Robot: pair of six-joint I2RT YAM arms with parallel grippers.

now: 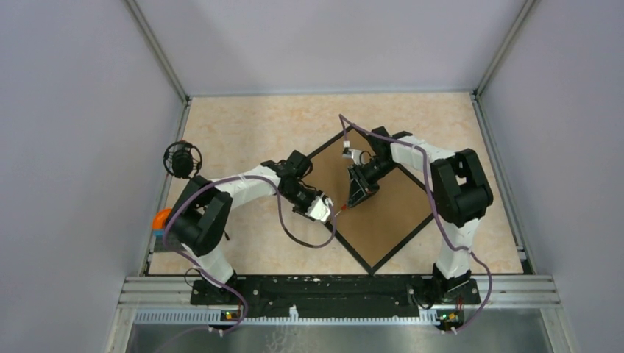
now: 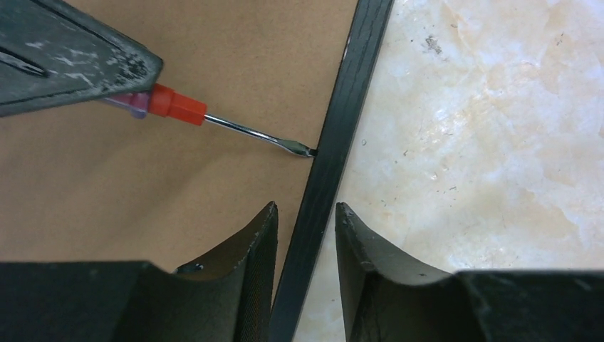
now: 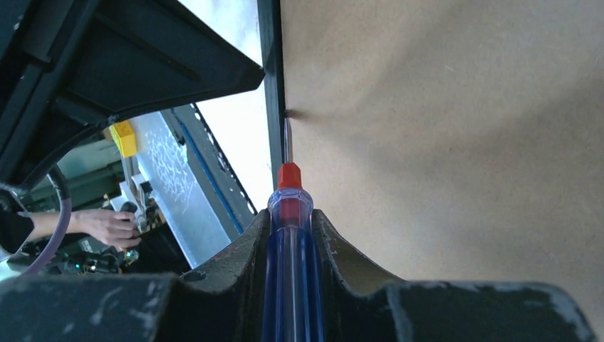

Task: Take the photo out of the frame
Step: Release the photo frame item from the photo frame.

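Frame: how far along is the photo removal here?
Done: the frame lies face down, and the right pincer grips a screwdriver. In hand: its blade tip sits at the seam between backing board and frame, while the left pincer straddles that edge, not clamped. To do: lift the board; photo not in view.

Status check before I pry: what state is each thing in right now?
frame: lying flat, back side up.
backing board: flat in the frame.
screwdriver: tip at the board-frame seam.
right gripper: shut on the screwdriver.
left gripper: open, straddling the frame's edge.
photo: hidden.
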